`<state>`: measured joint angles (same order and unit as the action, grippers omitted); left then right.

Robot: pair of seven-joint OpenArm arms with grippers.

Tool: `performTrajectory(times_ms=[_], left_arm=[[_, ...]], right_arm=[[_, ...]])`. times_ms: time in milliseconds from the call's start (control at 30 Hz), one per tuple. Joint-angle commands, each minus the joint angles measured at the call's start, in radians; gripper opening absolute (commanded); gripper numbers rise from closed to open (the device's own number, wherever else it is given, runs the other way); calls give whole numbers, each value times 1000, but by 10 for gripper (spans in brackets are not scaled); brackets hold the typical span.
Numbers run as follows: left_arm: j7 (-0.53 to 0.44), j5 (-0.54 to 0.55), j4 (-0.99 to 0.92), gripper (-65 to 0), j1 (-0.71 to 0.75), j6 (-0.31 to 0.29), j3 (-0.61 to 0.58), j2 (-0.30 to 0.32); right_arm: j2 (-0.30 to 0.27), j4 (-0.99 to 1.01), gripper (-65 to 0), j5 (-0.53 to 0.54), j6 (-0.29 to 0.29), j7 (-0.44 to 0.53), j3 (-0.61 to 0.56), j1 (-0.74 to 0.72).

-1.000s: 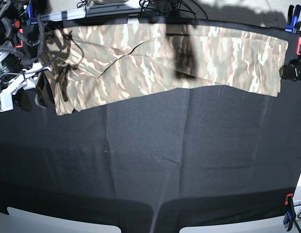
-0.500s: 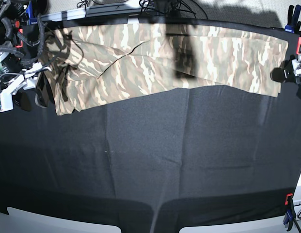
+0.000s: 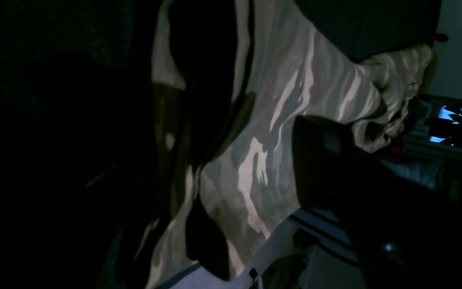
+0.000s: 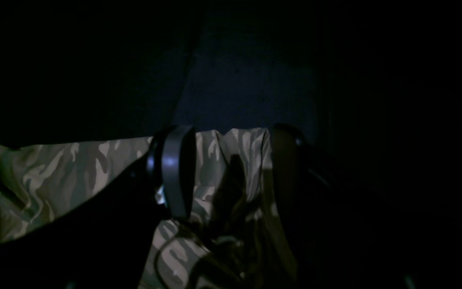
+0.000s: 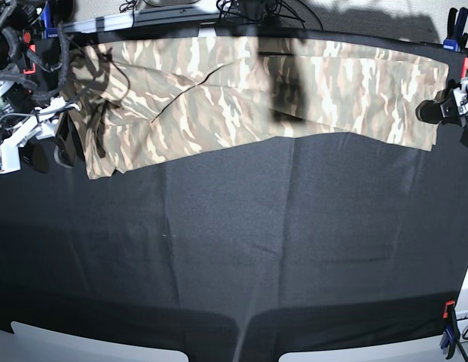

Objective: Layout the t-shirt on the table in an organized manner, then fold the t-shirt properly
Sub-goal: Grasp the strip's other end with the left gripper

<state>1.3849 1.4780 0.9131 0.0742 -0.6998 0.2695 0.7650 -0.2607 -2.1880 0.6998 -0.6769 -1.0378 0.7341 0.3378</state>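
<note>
- Right gripper [image 5: 45, 154] — at the left edge of the base view, beside the shirt's left end; in the right wrist view, fingers [image 4: 175, 172] apart, straddling a fold of cloth without pinching it.
- T-shirt [image 5: 241, 94] — camouflage, stretched in a long band along the far edge of the table [image 5: 234, 249]; folded over lengthwise by the look of it, with a dark slanted seam line left of centre and a broad shadow across the middle.
- Left end of the shirt: slightly rumpled, lower corner drooping toward the near side.
- Right end of the shirt: squarer, reaching almost to the table's right edge.
- Left gripper [image 5: 448, 109] — at the right edge of the base view, just beside the shirt's right end; fingers wide apart, holding nothing; one dark finger [image 3: 319, 160] seen over the cloth in the left wrist view.
- Red and blue clamps [image 5: 450, 332] at the table corners.
- Progress, judged: layout done, a first lengthwise fold seemingly in place; crosswise folds into a compact packet left to do.
</note>
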Motion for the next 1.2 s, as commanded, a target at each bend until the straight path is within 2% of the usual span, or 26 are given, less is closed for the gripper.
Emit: performTrajectory(times_ms=[0,300,433,1167], left_arm=[[11,6,6,-199,-5,2,5,26],[11,6,6,-206,-5,2,5,25],[11,6,6,-270,-5,2,5,25],[11,6,6,-271,-8,2,5,25]], right_arm=[[-14,-15,-351,11,-4,27,5,-5],[-14,-15,-351,11,-4,27,5,-5],[-14,-14,-351,11,-4,27,5,-5],[-14,-15,-351,11,-4,27,5,-5]])
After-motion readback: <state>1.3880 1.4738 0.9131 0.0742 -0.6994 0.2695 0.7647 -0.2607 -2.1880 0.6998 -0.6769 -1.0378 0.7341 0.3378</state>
